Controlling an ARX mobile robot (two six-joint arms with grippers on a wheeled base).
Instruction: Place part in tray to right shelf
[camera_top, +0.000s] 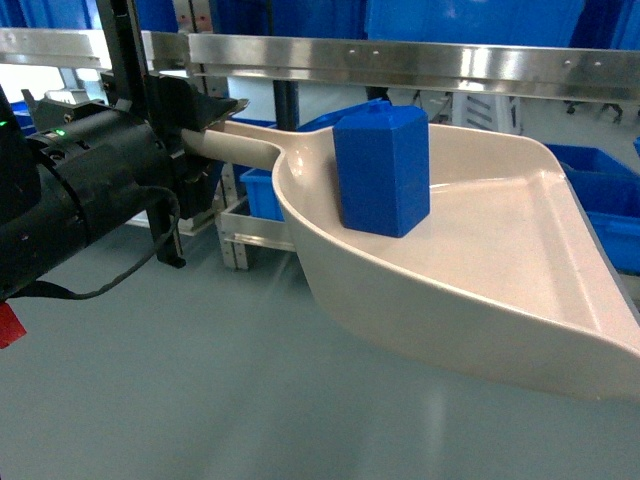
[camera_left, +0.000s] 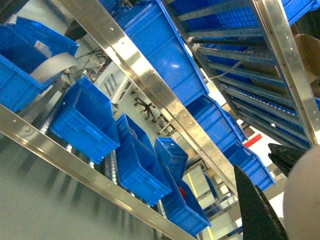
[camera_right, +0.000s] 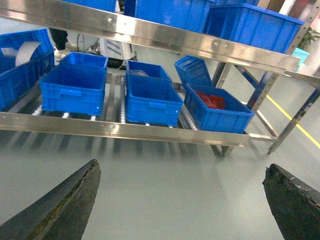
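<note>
The beige tray (camera_top: 500, 270) hangs tilted in mid-air across the middle and right of the head view. The blue part (camera_top: 382, 172) stands inside it near the handle end. My left gripper (camera_top: 205, 118) is shut on the tray's long handle (camera_top: 245, 145). In the left wrist view the black fingers (camera_left: 257, 212) show at the lower right with the pale handle (camera_left: 304, 200) beside them. My right gripper (camera_right: 182, 172) is open over grey floor, nothing between its fingers; it is out of the head view. The steel shelf (camera_right: 125, 130) stands ahead of it.
A stainless shelf rail (camera_top: 400, 62) runs behind the tray, with blue crates (camera_top: 600, 200) below. On the rack's rollers sit several blue crates (camera_right: 152, 100), one holding red pieces (camera_right: 212, 100). Another rail (camera_right: 165, 36) crosses above. Grey floor (camera_top: 200, 380) lies in front.
</note>
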